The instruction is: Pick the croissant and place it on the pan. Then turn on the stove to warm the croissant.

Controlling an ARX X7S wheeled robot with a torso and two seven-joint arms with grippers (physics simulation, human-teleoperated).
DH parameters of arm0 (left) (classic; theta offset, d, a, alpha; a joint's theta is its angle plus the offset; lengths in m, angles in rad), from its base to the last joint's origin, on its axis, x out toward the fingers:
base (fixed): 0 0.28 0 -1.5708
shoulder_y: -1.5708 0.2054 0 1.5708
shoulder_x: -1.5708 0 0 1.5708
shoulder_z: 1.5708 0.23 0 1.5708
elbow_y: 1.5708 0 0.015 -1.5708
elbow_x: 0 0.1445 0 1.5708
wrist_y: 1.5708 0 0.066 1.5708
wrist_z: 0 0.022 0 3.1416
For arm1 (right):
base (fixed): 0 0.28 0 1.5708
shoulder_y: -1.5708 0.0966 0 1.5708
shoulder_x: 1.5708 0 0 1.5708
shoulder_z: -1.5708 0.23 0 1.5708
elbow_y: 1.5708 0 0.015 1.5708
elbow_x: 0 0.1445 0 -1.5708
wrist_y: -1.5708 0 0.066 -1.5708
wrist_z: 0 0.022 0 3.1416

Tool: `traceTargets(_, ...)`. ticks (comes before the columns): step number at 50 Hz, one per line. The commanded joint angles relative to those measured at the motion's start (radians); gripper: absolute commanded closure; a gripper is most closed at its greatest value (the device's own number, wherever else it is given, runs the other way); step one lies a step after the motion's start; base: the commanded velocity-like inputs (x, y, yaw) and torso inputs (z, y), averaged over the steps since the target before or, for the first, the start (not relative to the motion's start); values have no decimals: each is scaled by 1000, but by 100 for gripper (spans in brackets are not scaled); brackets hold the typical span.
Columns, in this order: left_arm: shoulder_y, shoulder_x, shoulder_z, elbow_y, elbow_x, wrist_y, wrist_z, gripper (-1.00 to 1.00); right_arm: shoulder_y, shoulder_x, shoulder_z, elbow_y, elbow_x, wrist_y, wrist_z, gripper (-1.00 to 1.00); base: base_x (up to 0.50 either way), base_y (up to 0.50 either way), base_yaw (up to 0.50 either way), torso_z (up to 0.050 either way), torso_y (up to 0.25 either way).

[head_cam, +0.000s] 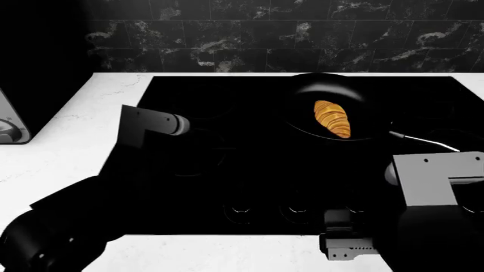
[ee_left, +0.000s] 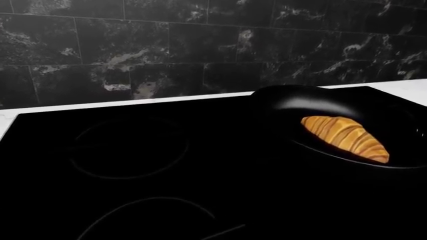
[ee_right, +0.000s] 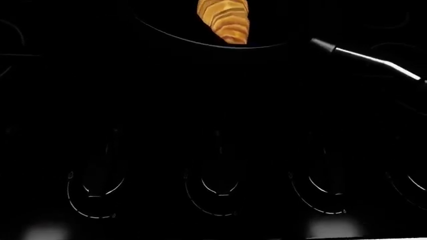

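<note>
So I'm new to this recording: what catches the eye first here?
The golden croissant stands out brightly, lying inside the black pan at the back of the glossy black stove, just right of its middle. Next, the pan's silvery handle points toward the right arm, and a row of faint control marks lines the stove's near edge.

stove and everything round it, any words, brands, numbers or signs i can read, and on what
No readable text, brand or number in any view.
Stove: only faint curved outline marks in a row along its near edge, plus burner rings; no letters or digits on them.
Pan, croissant: no marking.
Appliance at the counter's left edge: mostly cut off, nothing legible.
</note>
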Motion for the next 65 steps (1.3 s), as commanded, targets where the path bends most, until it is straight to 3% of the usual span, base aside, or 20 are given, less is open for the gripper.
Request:
traceTargets(1,-3,5,15,-5,12,3,-7,-100,85,-4,-43,49,9,59,-40,-100,0,0,0,0,0)
traceTargets(23,-10,4,19,19,15,-10,-51,-100,-15,86,-42,107,-124,72,-277,-100,0,0,0,0,0)
traceTargets(46,-13,1,29,-12,34,9,-49,-100,2,35,-53,238,-208,153,-425,-100,0,0,0,0,0)
traceTargets(65,-18,4,44,-13,40,9,-56,-100,-66,45,-48,270,-272,96,-536,-100,0,0,0,0,0)
